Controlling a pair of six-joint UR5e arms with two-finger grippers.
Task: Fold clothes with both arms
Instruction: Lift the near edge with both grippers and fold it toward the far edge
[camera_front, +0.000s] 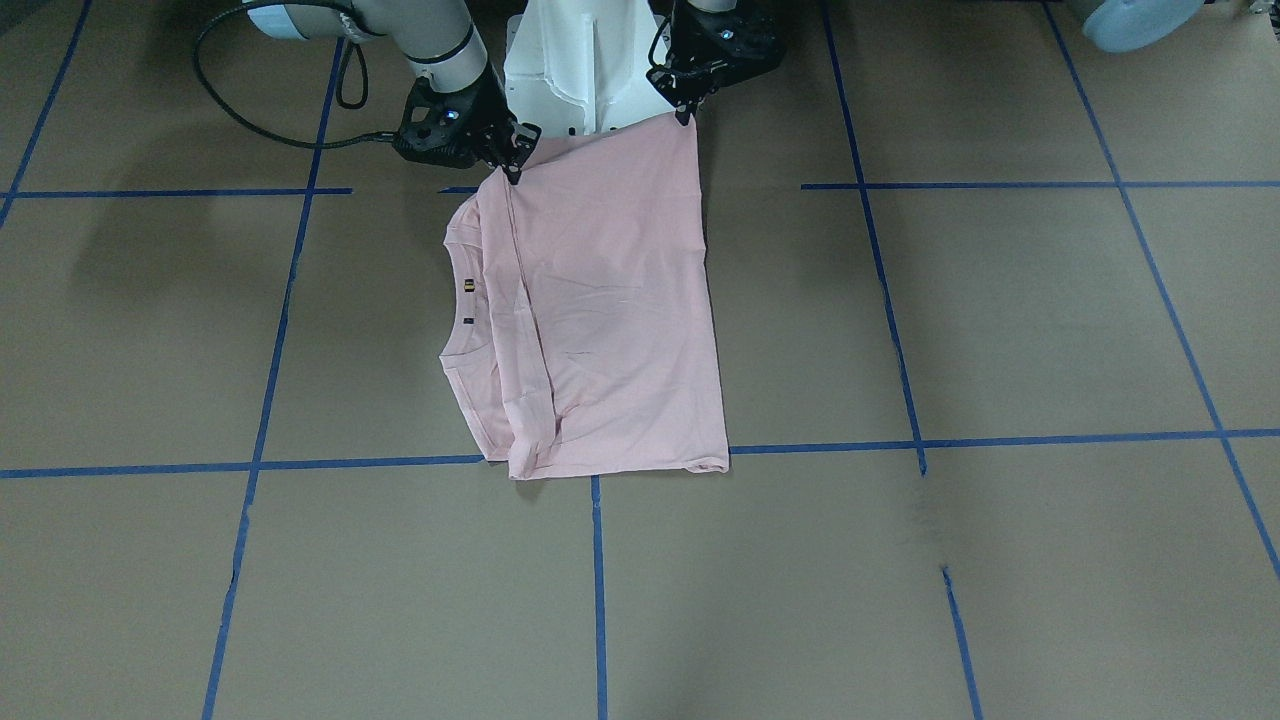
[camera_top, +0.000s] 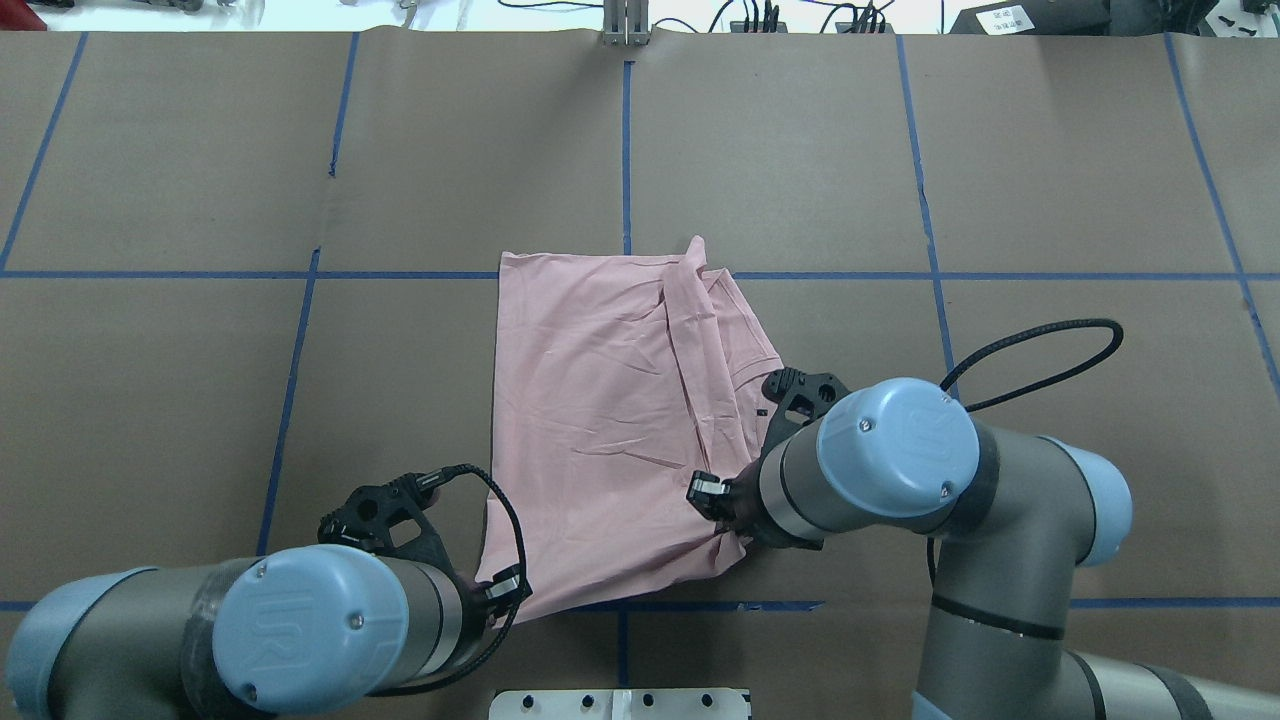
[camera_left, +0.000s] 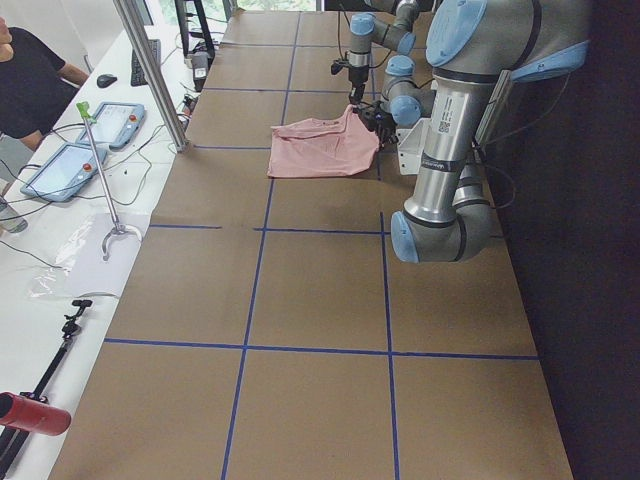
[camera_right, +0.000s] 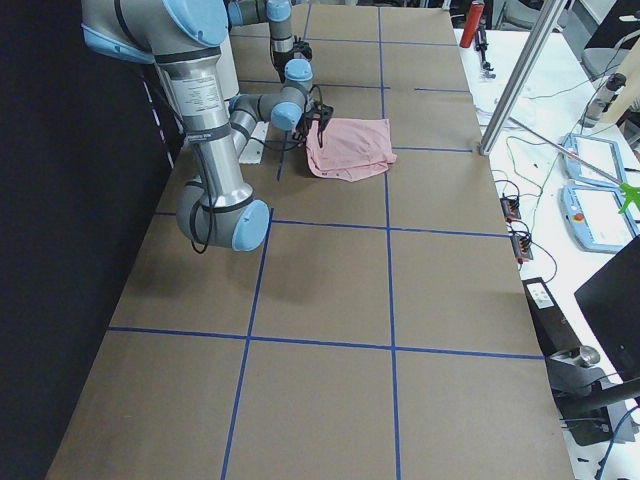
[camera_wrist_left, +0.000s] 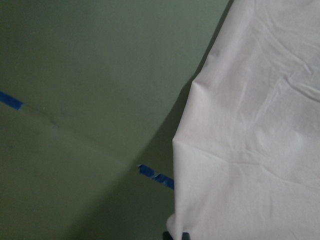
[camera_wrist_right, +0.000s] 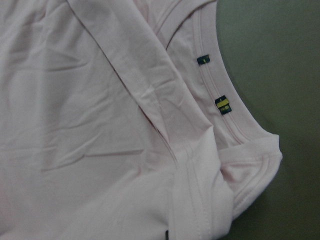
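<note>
The left gripper (camera_front: 686, 116) is pressed together on one corner of the shirt (camera_front: 610, 320), at the edge nearest the robot. Its fingertips pinch the pink cloth, and the left wrist view shows the fabric running right down to them. The right gripper (camera_front: 512, 172) pinches the other end of that same edge, on the collar side, with cloth gathered at its fingers. Both held corners look lifted a little off the table (camera_front: 1000, 320), and the edge between them stretches fairly straight in front of the white block (camera_front: 575, 60) at the robot's base. The rest of the shirt lies flat on the brown surface, folded into a rough rectangle with a plain side up, near the middle of the table's width and close to the robot. The collar (camera_wrist_right: 212, 82) faces the robot's right, with two small tags (camera_wrist_right: 223, 104) sewn on it. The far edge rests along a blue tape line (camera_front: 1000, 440). Each arm comes in low from its own side — the left arm (camera_top: 290, 640) and the right arm (camera_top: 900, 460) stand apart, the shirt's near edge between them
</note>
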